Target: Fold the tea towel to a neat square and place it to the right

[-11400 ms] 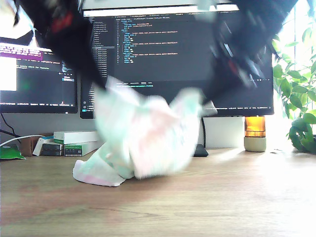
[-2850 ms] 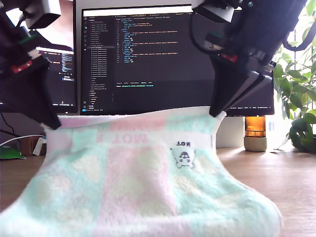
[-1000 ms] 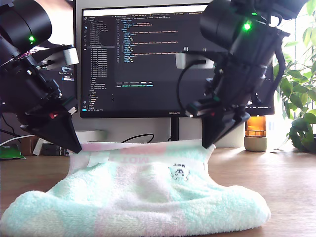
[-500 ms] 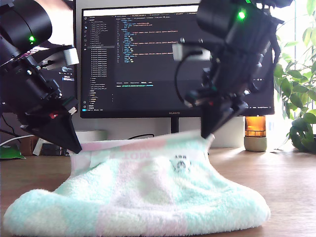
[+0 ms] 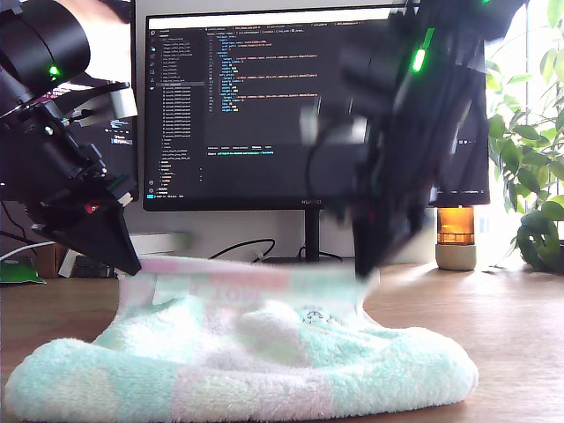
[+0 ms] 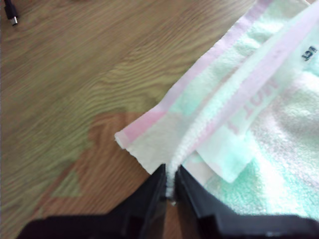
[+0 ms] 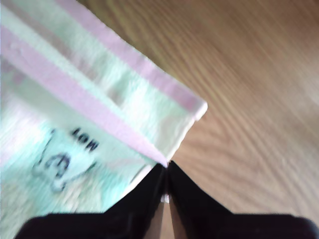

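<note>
Now — tea towel (image 5: 247,370) between both grippers

The tea towel (image 6: 259,99) carries pink letters along its white band that look like "TOM" seen reversed, its small patch (image 7: 75,144) shows dark letters reading roughly "MOT", and the monitor's (image 5: 264,106) code is too small to read.

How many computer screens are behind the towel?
2. The big monitor full of code stands behind the tea towel; a second screen peeks out at the exterior view's left, mostly hidden by an arm.
</note>
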